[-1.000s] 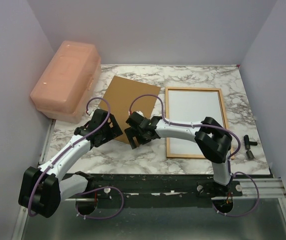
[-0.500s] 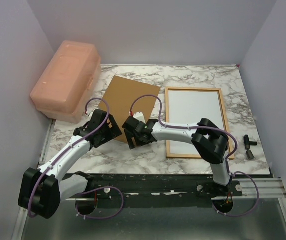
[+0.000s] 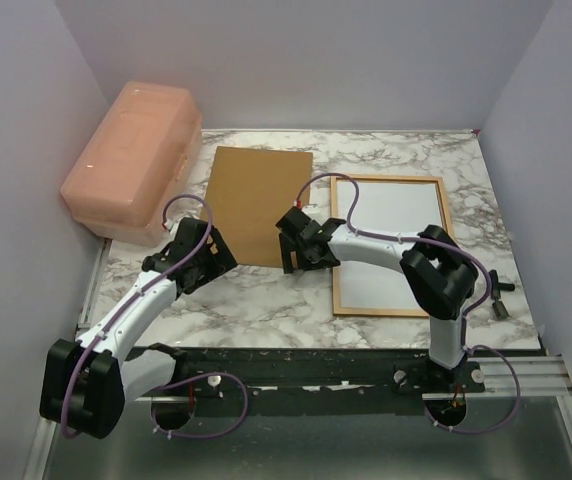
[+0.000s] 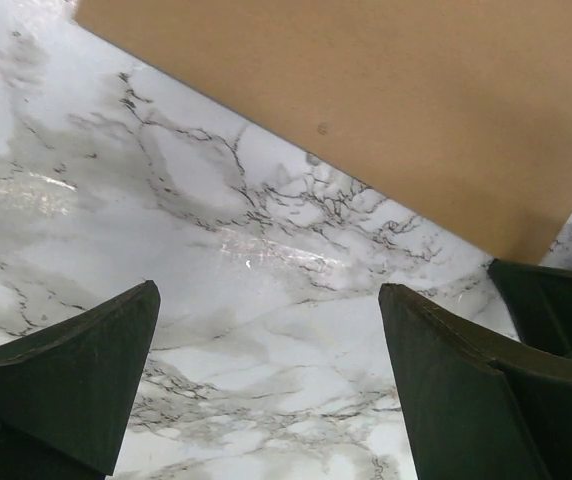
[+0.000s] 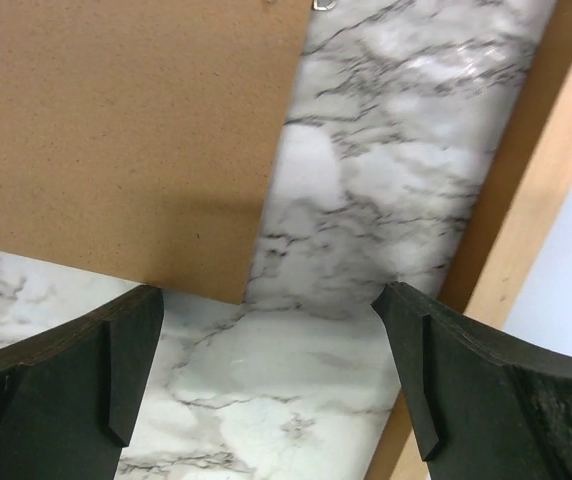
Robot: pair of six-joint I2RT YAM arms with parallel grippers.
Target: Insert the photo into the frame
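Both tools spread wide, nothing held. L tool (image 4: 268,300) sits low over the marble surface (image 3: 256,300), just short of the brown board (image 3: 261,205). R tool (image 5: 266,300) hovers over the bare strip btwn the board's near-right corner and the frame (image 3: 386,179), which lies flat, white inside. Can't tell where the photo is. I judge we're at the step of straightening the board, insertion not begun. Next: I'd finish straightening the board, a tool at each side. Thin flat stock, needs a low pinch.

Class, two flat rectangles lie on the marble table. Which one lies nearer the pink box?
The plain brown board, left of the frame: brown all over, no border. The frame has a wooden rim around a white middle.
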